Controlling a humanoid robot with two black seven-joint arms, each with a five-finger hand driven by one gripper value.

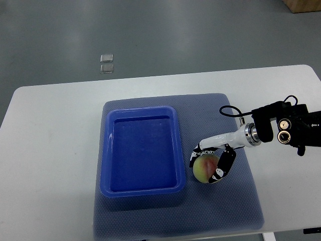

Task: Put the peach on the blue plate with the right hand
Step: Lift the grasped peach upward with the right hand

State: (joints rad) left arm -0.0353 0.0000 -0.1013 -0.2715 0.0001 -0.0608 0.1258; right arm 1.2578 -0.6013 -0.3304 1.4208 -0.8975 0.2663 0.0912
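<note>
A white table (50, 150) with rounded corners stands on a smooth grey floor (175, 35) that catches soft, dull reflections of light. Two small clear squares (106, 64) lie on the floor beyond the table's far edge. A brown box corner (303, 5) shows top right.

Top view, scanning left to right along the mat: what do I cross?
Bare white table → left edge of grey mat → blue plate → peach, gripped by the right hand → forearm and wrist hardware toward the right edge.
</note>
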